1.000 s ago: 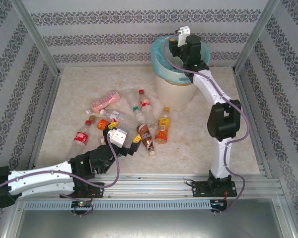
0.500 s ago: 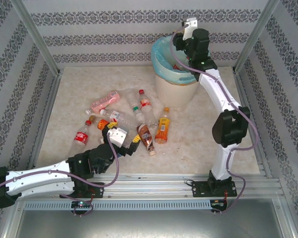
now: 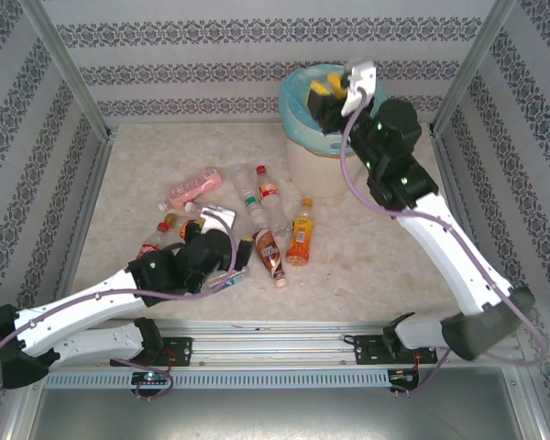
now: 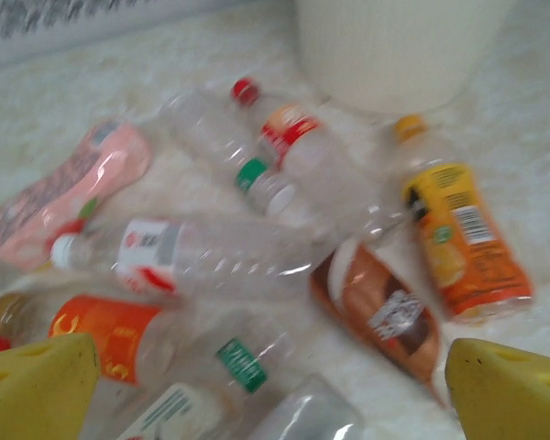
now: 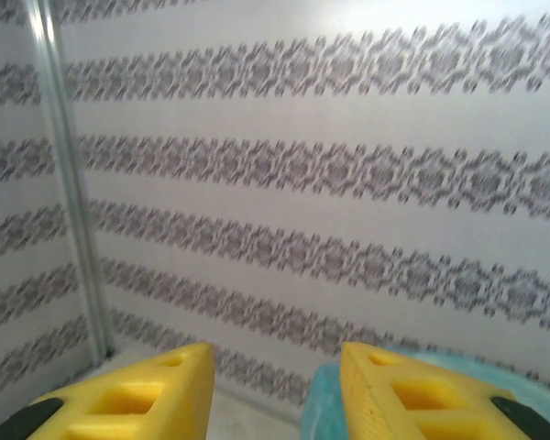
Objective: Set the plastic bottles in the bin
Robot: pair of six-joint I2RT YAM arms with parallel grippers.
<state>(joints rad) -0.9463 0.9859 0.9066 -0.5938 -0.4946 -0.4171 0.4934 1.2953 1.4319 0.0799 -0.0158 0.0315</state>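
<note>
Left wrist view: left gripper (image 4: 273, 392) hangs with jaws spread wide above the plastic bottles (image 4: 220, 257), heaped touching on the desk near the bin (image 4: 394, 46). Risk: closing may pinch two, or squirt one aside. Right gripper (image 5: 277, 392) jaws open, empty, by the bin rim.

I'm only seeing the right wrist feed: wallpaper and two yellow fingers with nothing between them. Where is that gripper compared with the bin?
Observer: The top view puts the right gripper above the lined mouth of the bin.
Operator: Any bottles on the table?
Observer: Yes, the plastic bottles lie clustered left of the bin, toward the arm bases.
Operator: And the left gripper?
Observer: The left gripper is open, well above that cluster, with a brown bottle just ahead of its fingers.
</note>
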